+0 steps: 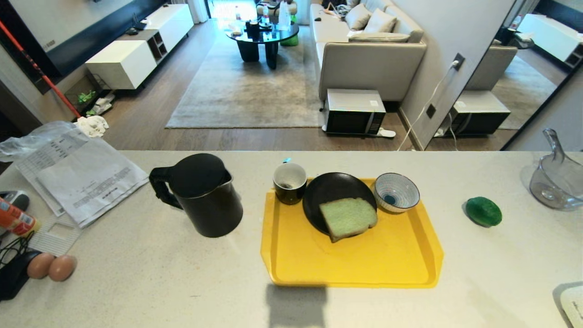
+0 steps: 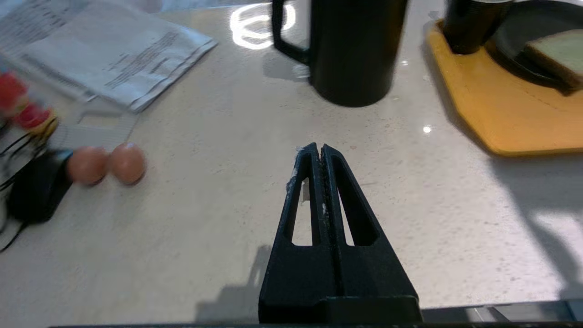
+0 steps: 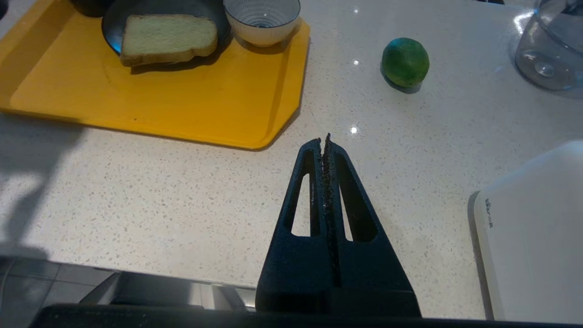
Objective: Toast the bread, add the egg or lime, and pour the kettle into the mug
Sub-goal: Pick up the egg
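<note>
The pale green bread (image 1: 348, 217) lies on a black plate (image 1: 319, 191) on a yellow tray (image 1: 355, 266). The black mug (image 1: 289, 182), white inside, stands at the tray's far left corner. Left of the tray stands the dark kettle (image 1: 205, 196), its handle pointing left. The dark green lime (image 1: 483, 211) rests on the counter right of the tray. The egg is one of two at the near left. My left gripper (image 2: 317, 148) is shut and empty over bare counter, short of the kettle (image 2: 355, 50). My right gripper (image 3: 323, 141) is shut and empty, short of the lime (image 3: 405, 61). Neither shows in the head view.
A striped bowl (image 1: 396, 192) sits on the tray's far right. Two brown eggs (image 1: 51, 266) lie paired at the near left, by papers (image 1: 86, 177) and a cable. A glass jug (image 1: 558, 177) stands far right, and a white appliance (image 3: 533, 228) is near right.
</note>
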